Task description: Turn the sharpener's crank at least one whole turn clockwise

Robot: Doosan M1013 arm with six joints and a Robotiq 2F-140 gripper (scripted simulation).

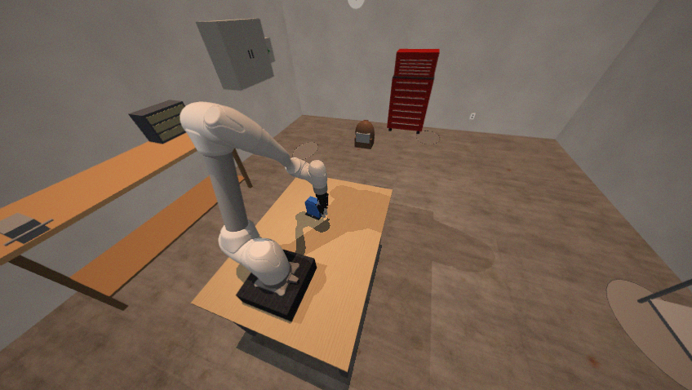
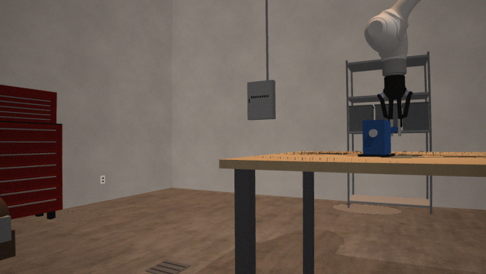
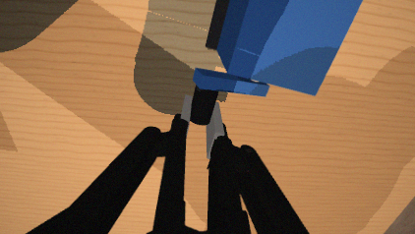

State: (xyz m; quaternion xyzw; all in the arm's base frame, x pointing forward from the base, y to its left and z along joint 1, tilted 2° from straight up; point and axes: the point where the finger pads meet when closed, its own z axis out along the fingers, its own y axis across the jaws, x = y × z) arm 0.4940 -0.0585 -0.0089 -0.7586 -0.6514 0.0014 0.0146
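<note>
The blue pencil sharpener [image 1: 312, 206] [image 2: 375, 136] [image 3: 290, 34] stands on the wooden table [image 1: 339, 271] [image 2: 306, 161]. Its blue crank arm [image 3: 230, 82] sticks out sideways from the body. The black knob [image 3: 203, 105] sits at the arm's end. My gripper [image 1: 323, 209] [image 2: 395, 127] [image 3: 199, 109] comes down from above, beside the sharpener's crank end, and is shut on the knob, a grey pad on each side of it. In the exterior view the knob is hidden behind the fingers.
The arm's black base [image 1: 276, 290] stands on the near half of the table. A long orange bench [image 1: 86, 186] runs along the left wall. A red tool chest [image 1: 411, 91] [image 2: 27, 153] and a grey shelf [image 2: 387, 102] stand by the walls.
</note>
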